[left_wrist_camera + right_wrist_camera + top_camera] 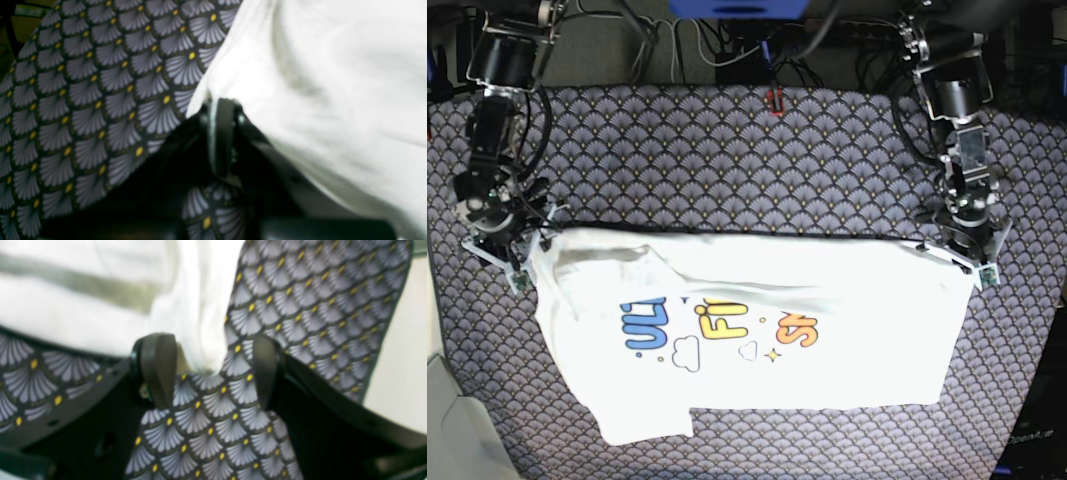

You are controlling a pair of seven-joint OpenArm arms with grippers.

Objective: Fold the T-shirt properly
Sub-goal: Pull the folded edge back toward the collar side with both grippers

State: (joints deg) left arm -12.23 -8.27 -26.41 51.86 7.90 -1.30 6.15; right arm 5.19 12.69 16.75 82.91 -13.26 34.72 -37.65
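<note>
The patterned tablecloth [727, 150] covers the whole work surface: a dark woven-looking fabric printed with overlapping grey fan scales, each with a small yellow dot. The T-shirt [827, 300] lies on it at centre, a soft white cotton sheet, print side up, showing blue, yellow and orange lettering with cloud and star outlines. Its upper edge runs nearly straight from 9 o'clock to 3 o'clock; the lower edge is stepped, with a flap hanging toward 7 o'clock. The left gripper [220, 106], at 3 o'clock in the base view, has its dark rounded fingers pressed together on the T-shirt's upper corner. The right gripper [213, 370], at 9 o'clock, holds its two black paddle-shaped fingers apart, above the opposite corner edge.
</note>
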